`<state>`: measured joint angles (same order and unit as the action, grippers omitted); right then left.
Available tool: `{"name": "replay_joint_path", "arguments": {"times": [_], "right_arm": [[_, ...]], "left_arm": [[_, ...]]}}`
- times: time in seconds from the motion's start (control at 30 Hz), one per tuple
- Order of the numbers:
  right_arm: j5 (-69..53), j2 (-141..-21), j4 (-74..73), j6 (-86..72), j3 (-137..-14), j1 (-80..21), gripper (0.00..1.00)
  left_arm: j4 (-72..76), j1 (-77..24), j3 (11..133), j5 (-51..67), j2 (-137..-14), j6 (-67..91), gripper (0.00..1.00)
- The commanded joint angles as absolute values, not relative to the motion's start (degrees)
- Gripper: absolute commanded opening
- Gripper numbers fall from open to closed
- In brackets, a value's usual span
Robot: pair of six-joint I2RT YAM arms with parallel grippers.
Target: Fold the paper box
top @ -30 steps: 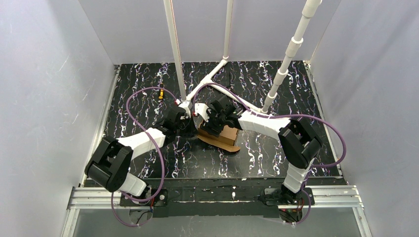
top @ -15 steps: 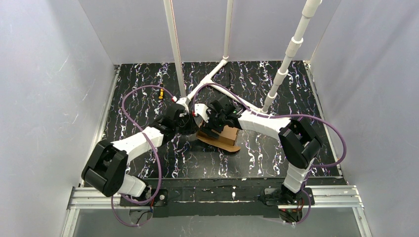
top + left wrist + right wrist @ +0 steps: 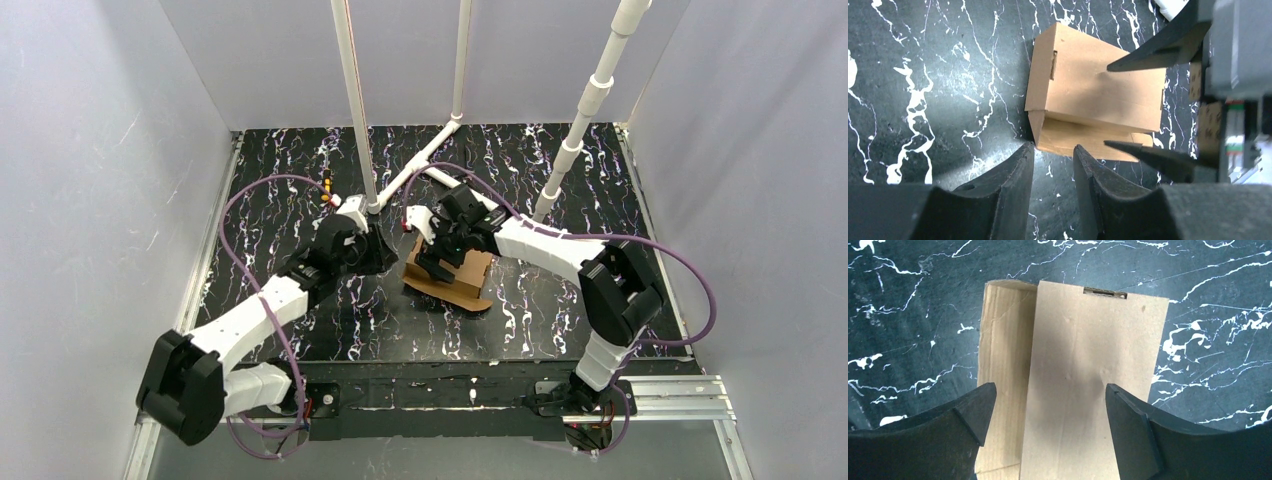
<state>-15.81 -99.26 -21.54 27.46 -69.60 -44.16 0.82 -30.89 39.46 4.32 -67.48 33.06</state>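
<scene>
I am looking down on the small plain brown corrugated cardboard box [image 3: 452, 272], which is lying on the black white-veined tabletop [image 3: 560, 190] near its middle, in front of the white pipe stand [image 3: 425, 165]. It is showing as a low rectangular shape with a flat, unmarked top panel. Through my left wrist camera, the box [image 3: 1093, 95] is showing a narrow slot in the top panel near each short end. Along one long side a lower flap [image 3: 1083, 145] is sticking out from under the top panel and lying flat on the table. From above, that flap's end is looking rounded. In my right wrist view the box [image 3: 1093, 365] is showing faint dents in its smooth top.

I am keeping my left black two-finger gripper [image 3: 1053, 155] just beside the box's corner, jaws only narrowly apart, bare table between them, gripping nothing. From above, that left gripper [image 3: 368, 250] is sitting left of the box.

My right black two-finger gripper [image 3: 1049, 390] is hovering over the box with its jaws spread wide, one finger above the flap side, the other above the top panel, holding nothing.
</scene>
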Motion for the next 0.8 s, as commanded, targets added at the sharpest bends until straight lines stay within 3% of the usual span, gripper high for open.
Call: {"name": "replay_joint_path", "arguments": {"times": [0.0, 0.4, 0.77], "right_arm": [[-21.01, -94.77, -23.85, 29.01, -70.08, -43.04, 0.89], [-26.97, -90.77, -24.87, 30.38, -68.82, -33.83, 0.88], [-18.67, -90.73, -19.39, 27.44, -64.34, -23.59, 0.54]], "left_arm": [[1.40, -30.33, 33.76, 6.75, -61.56, 34.60, 0.34], [9.55, -29.97, 23.89, 17.09, -60.71, 48.64, 0.18], [17.15, -35.92, 23.49, 16.81, -72.07, 58.10, 0.07]]}}
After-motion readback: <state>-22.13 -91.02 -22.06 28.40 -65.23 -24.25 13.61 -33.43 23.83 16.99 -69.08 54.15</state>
